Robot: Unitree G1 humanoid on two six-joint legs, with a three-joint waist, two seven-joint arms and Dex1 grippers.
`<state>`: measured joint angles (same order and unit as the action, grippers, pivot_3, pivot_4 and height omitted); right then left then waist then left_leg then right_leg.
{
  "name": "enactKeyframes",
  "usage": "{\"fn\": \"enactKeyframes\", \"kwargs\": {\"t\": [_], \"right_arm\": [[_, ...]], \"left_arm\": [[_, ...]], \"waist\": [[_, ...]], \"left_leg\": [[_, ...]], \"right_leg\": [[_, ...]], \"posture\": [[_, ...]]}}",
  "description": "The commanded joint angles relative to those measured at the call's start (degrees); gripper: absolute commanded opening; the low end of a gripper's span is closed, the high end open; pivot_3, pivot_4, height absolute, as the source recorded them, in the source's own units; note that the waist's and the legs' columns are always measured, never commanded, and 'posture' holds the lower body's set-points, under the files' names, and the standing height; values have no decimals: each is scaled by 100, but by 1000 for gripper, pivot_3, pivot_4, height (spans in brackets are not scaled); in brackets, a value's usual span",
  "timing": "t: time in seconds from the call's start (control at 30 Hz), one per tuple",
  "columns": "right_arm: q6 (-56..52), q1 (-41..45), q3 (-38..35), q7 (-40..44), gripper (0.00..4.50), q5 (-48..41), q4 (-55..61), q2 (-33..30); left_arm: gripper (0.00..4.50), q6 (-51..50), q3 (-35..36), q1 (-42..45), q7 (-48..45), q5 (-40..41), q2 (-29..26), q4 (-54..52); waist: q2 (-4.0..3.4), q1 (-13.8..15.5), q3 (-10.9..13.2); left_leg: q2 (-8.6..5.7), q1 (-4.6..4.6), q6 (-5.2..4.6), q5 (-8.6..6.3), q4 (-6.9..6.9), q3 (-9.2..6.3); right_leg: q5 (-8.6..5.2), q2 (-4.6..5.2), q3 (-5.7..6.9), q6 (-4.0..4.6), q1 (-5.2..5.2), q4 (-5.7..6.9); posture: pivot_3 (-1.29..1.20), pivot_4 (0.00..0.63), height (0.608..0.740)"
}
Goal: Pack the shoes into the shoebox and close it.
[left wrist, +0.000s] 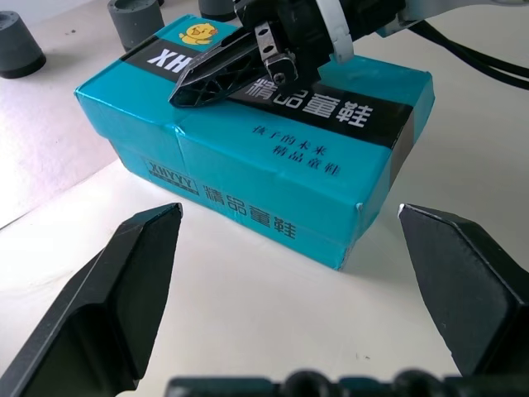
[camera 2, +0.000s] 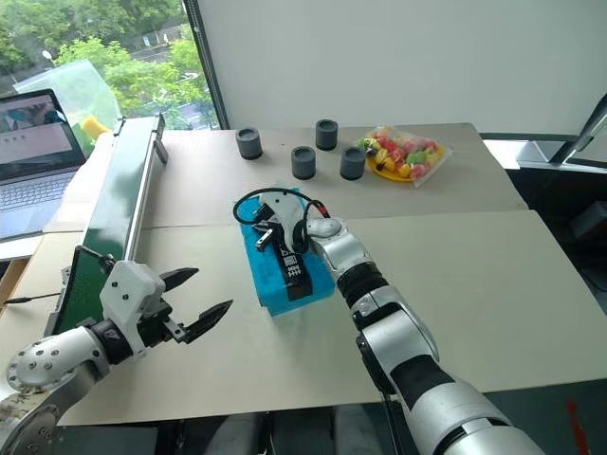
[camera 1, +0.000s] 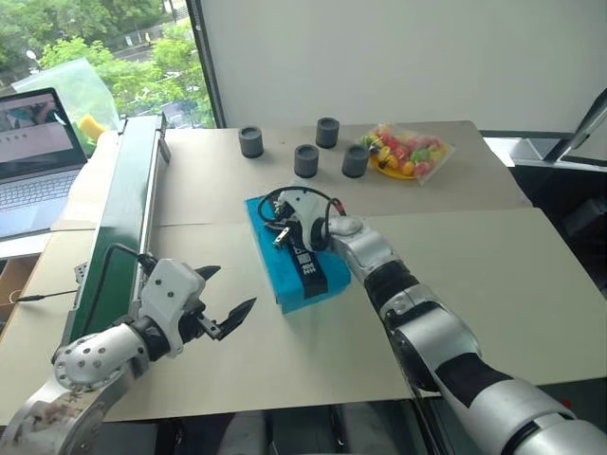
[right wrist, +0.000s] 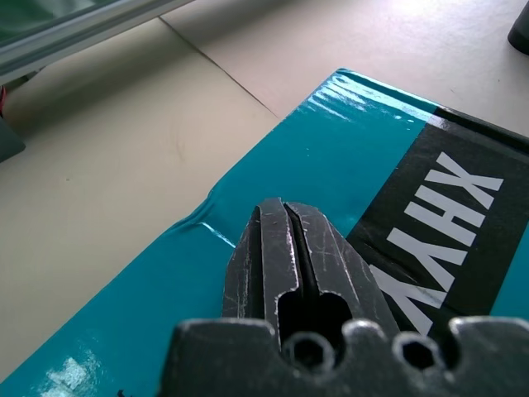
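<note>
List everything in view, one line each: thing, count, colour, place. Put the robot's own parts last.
shoebox: one, bright blue with a dark band, lid down, middle of the table.
cylinders: four, dark grey, standing behind the shoebox.
bag of small items: one, clear with mixed bright colours, far right of the table.
conveyor: one, green, along the table's left side.
laptop: one, grey, open, beyond the conveyor.
table: one, beige.
left gripper: black, jaws open, left of the shoebox.
right gripper: black, jaws shut, over the lid.
</note>
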<state>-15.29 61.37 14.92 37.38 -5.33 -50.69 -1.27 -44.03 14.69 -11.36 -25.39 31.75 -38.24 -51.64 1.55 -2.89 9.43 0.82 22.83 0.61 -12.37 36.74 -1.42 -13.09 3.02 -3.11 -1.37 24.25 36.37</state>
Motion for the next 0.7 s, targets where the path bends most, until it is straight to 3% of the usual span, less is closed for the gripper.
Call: {"fn": "enactKeyframes", "kwargs": {"t": [0.03,0.37,0.5,0.7], "right_arm": [[-408,-121,-11,313,68,34,9,135],[-571,-393,-131,281,68,143,496,172],[-1301,-341,-931,429,68,-583,1679,-227],[-2714,-200,-2518,151,68,-1842,2986,-1246]], "left_arm": [[4500,5,129,-92,133,24,44,-295],[4500,-15,73,127,479,-174,62,-284],[4500,-89,239,342,860,-73,424,-282],[4500,-32,17,460,1643,-550,1072,-57]], "waist": [[0,-1,0],[1,-106,-2],[2,-70,-1],[1,45,0]], "left_leg": [[0,-4,0,0,0,0],[0,-50,0,0,1,11],[-1,-41,0,0,3,8],[-3,1,0,0,11,1]], "right_leg": [[0,0,0,1,-2,6],[-10,-11,-22,9,-21,42],[-10,-13,-22,7,-18,41],[-9,-4,-15,5,12,37]], "posture": [[0,150,740],[0,150,740],[0,150,740],[0,150,740]]}}
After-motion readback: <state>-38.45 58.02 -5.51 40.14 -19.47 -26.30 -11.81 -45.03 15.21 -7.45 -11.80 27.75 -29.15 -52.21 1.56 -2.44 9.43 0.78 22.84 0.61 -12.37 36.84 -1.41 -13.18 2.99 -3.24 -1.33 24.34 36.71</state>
